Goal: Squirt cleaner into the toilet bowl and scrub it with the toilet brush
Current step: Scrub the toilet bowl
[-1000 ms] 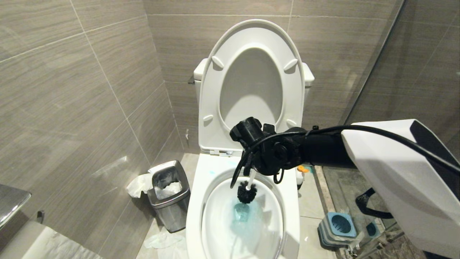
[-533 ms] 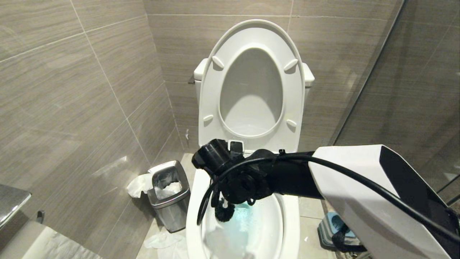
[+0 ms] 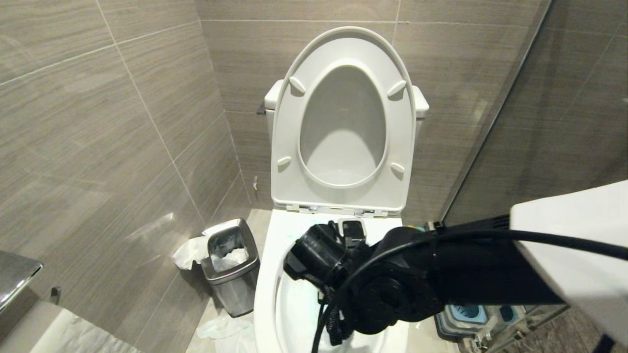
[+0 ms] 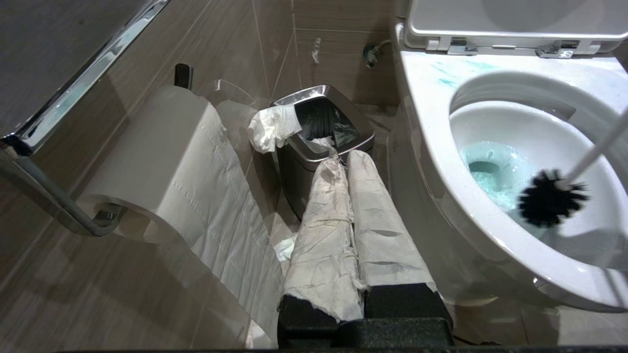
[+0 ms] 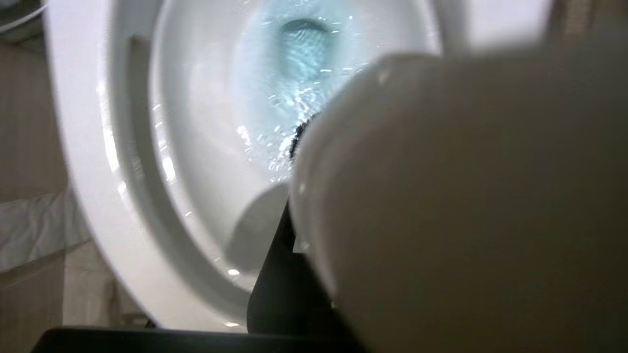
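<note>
**Brush down in the bowl, right arm low over the rim**

I have the toilet brush (image 4: 552,197) inside the toilet bowl (image 4: 441,162): its black bristle head sits low against the inner wall, just beside the blue-tinted water, and the white handle slants up and away out of the left wrist view. The cleaner (image 4: 490,171) shows as turquoise water in the basin, with pale blue smears on the flat ceramic behind the basin, near the hinges.

From my right wrist camera a large white blurred shape, which I take to be the knob end of the handle, blocks most of the view; a sliver of black bristles peeks past its edge, and the blue water lies beyond it. My right gripper (image 3: 343,314) hangs over the near half of the bowl, its fingers hidden under the wrist, so I cannot tell from here whether they are clamped on the handle.

My left gripper (image 4: 351,162) is parked off to the side of the toilet, its paper-wrapped fingers pressed together on nothing. Just past their tips stands a steel waste bin (image 4: 324,122) with tissue over its edge; a toilet paper roll (image 4: 147,162) hangs on the far side from the bowl. The seat (image 3: 343,122) is raised.
</note>
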Robot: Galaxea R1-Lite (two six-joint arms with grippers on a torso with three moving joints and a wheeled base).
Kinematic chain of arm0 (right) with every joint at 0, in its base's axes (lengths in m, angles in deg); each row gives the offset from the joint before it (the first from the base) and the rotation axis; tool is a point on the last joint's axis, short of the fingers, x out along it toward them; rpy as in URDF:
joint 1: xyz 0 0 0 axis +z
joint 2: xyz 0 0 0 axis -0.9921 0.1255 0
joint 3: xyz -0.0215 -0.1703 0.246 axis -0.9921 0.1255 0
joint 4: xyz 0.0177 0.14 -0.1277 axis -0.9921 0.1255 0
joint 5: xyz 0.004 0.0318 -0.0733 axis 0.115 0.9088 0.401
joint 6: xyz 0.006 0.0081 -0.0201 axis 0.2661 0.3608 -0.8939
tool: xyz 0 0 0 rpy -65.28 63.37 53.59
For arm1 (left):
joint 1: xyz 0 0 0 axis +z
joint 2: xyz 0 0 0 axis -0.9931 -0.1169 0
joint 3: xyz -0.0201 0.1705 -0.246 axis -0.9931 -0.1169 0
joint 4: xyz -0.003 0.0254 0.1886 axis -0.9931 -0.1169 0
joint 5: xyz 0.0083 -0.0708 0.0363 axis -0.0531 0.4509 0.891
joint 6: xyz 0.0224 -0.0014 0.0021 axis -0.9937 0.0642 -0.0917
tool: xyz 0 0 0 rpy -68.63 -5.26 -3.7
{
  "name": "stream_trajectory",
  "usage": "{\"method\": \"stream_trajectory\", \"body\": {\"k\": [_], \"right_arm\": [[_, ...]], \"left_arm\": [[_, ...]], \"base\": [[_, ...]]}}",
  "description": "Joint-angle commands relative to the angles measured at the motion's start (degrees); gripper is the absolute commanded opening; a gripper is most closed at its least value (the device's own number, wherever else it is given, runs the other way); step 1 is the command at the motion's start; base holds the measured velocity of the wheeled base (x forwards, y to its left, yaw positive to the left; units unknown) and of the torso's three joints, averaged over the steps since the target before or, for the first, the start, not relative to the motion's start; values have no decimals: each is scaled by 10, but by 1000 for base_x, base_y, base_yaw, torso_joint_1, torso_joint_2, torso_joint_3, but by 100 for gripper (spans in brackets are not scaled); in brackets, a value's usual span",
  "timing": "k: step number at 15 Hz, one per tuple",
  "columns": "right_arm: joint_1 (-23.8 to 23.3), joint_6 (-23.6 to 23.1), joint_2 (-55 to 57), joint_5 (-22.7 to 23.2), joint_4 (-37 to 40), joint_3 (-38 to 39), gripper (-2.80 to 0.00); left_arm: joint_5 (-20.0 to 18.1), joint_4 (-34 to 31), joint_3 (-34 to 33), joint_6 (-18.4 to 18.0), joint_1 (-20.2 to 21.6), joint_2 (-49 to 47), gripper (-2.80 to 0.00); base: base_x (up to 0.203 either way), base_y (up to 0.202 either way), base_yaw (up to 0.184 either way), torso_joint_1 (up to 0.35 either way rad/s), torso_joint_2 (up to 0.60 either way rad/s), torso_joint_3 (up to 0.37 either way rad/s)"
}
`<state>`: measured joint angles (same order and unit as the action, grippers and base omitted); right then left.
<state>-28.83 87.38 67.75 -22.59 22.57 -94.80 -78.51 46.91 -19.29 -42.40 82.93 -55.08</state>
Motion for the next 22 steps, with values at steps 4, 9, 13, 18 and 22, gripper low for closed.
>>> {"method": "stream_trajectory", "body": {"k": [4, 9, 13, 18, 22], "right_arm": [[-92, -15, -54, -9, -11, 28, -280], [-115, -31, 70, -7, -52, -118, -280], [-93, -31, 152, 3, -54, -245, -280], [-4, -17, 141, 18, -43, -225, -280], [32, 16, 29, 15, -42, -53, -280]], "left_arm": [[0, 0, -1, 0, 0, 0, -280], [0, -1, -1, 0, 0, 0, -280], [0, -1, -1, 0, 0, 0, -280], [0, 0, -1, 0, 0, 0, -280], [0, 0, -1, 0, 0, 0, -280]], "base": [[0, 0, 0, 0, 0, 0], [0, 0, 0, 0, 0, 0], [0, 0, 0, 0, 0, 0], [0, 0, 0, 0, 0, 0], [0, 0, 0, 0, 0, 0]]}}
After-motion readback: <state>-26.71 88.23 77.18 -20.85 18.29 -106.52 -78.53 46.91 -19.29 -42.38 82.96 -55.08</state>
